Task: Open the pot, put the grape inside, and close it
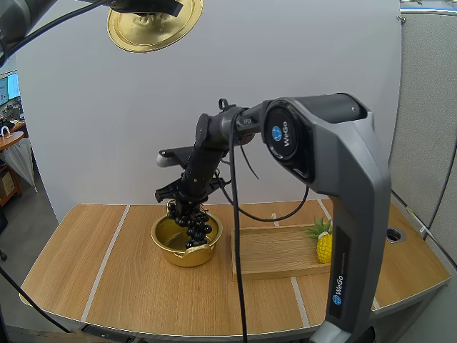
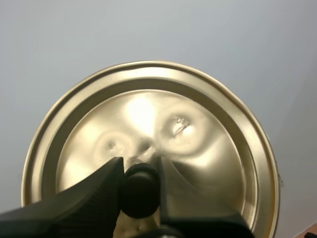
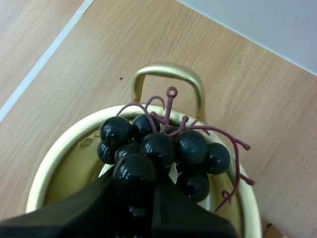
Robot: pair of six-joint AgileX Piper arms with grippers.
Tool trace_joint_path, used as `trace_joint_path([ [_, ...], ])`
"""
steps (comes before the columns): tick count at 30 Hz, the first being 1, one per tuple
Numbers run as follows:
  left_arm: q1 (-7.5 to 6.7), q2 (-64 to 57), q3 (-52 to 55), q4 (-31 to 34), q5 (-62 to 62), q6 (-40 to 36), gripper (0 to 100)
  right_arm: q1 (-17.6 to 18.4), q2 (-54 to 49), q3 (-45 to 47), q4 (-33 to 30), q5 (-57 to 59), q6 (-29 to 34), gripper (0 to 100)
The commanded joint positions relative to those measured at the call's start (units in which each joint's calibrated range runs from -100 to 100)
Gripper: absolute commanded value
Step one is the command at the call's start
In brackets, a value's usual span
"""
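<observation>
our left gripper (image 2: 140,171) is closed on the black knob (image 2: 140,192) of the gold lid (image 2: 198,148), one finger on each side of the knob, and holds the lid high in the air above the left half of the tabletop (image 1: 86,264), well apart from the pot. the lid's shiny, dented face is turned toward the wrist camera.

the gold pot (image 1: 166,241) stands open on the tabletop, near the middle and closer to the back edge than to the front edge. one of its loop handles (image 3: 168,72) points away from our right gripper.

our right gripper (image 1: 187,202) hangs over the pot's mouth, its fingers pinched on the top of the bunch of dark grapes (image 3: 158,148). the bunch dangles from the fingertips, its reddish stems spreading over the far rim. in the high view the lowest berries are already below the rim, inside the pot; we cannot tell whether they touch the bottom.

just beside the pot, toward the right edge of the tabletop, lies a wooden tray (image 1: 271,261). a small yellow pineapple (image 1: 323,245) stands upright in the tray's right end.
</observation>
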Motion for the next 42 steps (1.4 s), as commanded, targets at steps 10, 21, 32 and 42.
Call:
trace_joint_path([
  [10, -0.12, -0.46, -0.64, 0.10, -2.47, -0.62, 0, 1.30, 5.82, 0.00, -0.97, -0.55, 0.02, 0],
  [21, -0.12, -0.46, -0.64, 0.10, -2.47, -0.62, 0, 1.30, 7.13, 1.88, -1.86, -2.91, 0.02, 0],
  [32, -0.12, -0.46, -0.64, 0.10, -2.47, -0.62, 0, 1.30, 5.23, 1.88, 0.06, -1.70, -1.59, 84],
  [42, -0.12, -0.46, -0.64, 0.10, -2.47, -0.62, 0, 1.30, -3.43, 1.88, -0.84, -1.51, -1.06, 100],
])
